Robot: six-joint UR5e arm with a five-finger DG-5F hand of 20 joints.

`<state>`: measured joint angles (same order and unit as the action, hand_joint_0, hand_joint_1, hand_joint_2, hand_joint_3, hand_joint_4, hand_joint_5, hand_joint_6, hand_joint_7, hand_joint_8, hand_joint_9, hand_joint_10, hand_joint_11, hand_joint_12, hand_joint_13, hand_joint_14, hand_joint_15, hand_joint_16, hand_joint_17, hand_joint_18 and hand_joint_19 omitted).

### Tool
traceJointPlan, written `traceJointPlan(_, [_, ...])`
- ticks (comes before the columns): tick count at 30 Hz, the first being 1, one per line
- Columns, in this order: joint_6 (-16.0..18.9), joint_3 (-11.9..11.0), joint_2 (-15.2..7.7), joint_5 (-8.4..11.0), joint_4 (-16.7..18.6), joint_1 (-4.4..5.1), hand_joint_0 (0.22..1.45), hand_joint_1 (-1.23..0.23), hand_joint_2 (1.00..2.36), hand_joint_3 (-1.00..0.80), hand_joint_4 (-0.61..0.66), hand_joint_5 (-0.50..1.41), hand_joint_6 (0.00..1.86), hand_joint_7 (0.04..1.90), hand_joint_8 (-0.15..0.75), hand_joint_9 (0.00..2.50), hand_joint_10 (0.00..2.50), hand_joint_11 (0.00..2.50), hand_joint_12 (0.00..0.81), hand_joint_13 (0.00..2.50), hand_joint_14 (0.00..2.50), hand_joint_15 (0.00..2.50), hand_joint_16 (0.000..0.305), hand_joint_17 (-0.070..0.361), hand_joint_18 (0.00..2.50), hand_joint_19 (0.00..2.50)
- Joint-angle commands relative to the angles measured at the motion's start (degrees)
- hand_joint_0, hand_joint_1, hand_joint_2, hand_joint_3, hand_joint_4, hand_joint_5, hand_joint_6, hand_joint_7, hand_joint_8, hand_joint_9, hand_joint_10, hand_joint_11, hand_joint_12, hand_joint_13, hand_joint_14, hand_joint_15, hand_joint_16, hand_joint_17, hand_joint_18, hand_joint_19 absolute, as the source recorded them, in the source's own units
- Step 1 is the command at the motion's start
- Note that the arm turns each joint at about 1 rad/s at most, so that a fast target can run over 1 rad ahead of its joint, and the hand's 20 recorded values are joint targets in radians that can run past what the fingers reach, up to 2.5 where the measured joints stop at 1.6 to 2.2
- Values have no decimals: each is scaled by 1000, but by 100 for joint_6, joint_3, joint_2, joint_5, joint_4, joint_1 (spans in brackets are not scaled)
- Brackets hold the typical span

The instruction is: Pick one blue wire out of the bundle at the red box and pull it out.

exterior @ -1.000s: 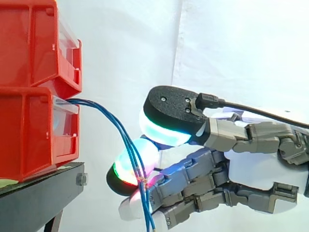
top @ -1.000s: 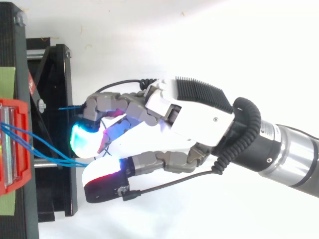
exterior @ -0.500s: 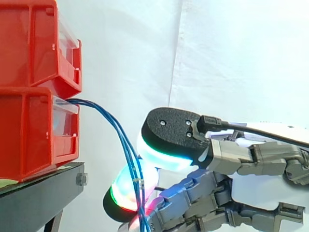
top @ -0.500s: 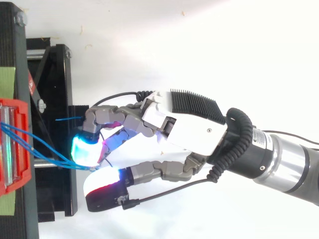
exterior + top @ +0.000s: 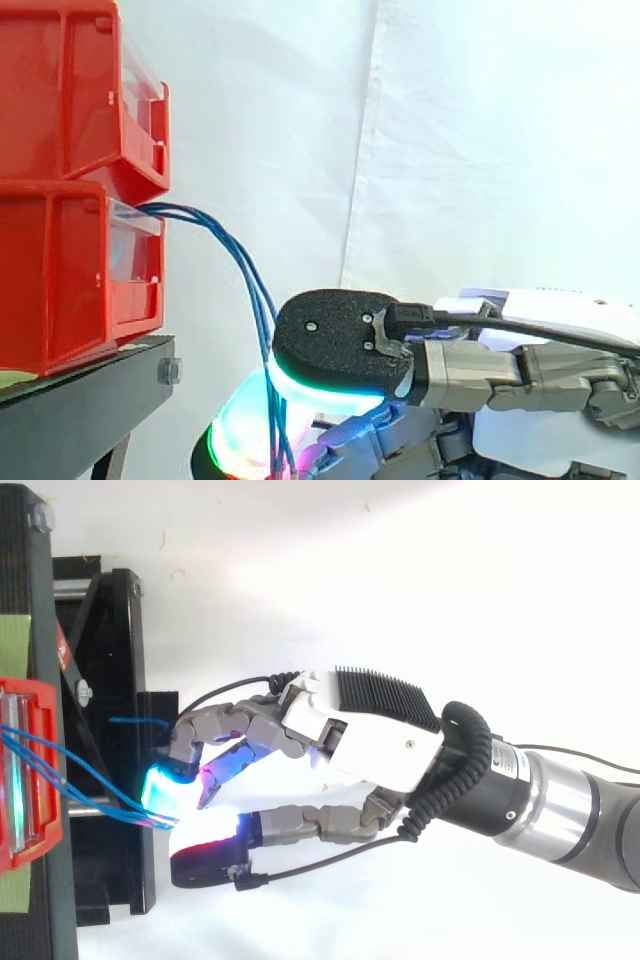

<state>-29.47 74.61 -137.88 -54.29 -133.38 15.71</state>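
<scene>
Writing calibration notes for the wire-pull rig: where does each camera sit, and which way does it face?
Side view: beside the work at about its height, looking level across at the red bins and the blue wires hanging from the lower one; the hand comes in from the right, closed on the wires.
Top view: above the work, looking down on the black stand at left; the hand and arm come in from the right.
Shared: the same hand, blue wires and red bins.

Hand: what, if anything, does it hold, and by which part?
The hand pinches the blue wires between its pads, along their hanging stretch below the red bin.
</scene>
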Motion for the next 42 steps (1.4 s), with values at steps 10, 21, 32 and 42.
traceJointPlan(10, [258, -114, 7, -11, -4, -32, 579, -671, 1015, -77, 131, -178, 917, 919, 359, 932, 12, 480, 454, 663, 11, 323, 61, 138, 636, 434])
traceJointPlan(21, [609, -254, 51, -108, -373, -59, 619, -746, 1014, -6, 29, -174, 942, 949, 361, 946, 12, 498, 450, 678, 12, 326, 60, 136, 649, 424])
traceJointPlan(32, [987, -289, 595, -90, -1788, -68, 637, -732, 1013, -322, 120, -149, 933, 1108, 355, 1122, 20, 696, 417, 717, 15, 380, 52, 117, 636, 465])
traceJointPlan(42, [1374, -483, 736, -82, -2474, -76, 699, -833, 1021, -132, 8, -136, 963, 1191, 365, 1119, 20, 680, 420, 758, 15, 391, 51, 115, 689, 447])
